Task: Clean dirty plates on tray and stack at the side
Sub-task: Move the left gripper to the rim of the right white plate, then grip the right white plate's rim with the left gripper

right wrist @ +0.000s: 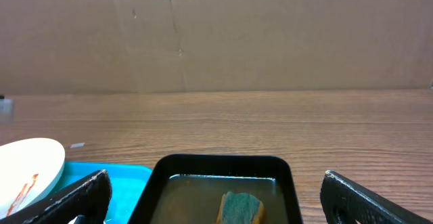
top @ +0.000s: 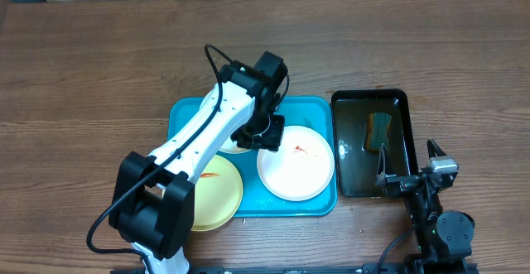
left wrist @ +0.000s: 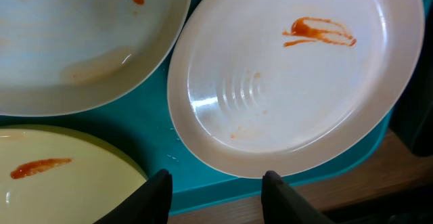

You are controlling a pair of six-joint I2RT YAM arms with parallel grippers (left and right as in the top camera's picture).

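Plates (top: 296,162), three in all, lie in the turquoise tray (top: 186,112) at the middle of the wooden desk (top: 83,75). A black basin (top: 334,146) of dark water stands just right of the tray. Two plates are white, beside one pale yellow plate (top: 217,193); all show red smears. A sponge (top: 378,129) sits in the basin. Left pincer (left wrist: 216,180) hovers over the tray, fingers apart, empty; right pincer (top: 408,163) gapes wide by the basin.

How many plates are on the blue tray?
3: one white plate at the tray's right, one pale yellow plate near left, a second white plate mostly hidden under the left arm.
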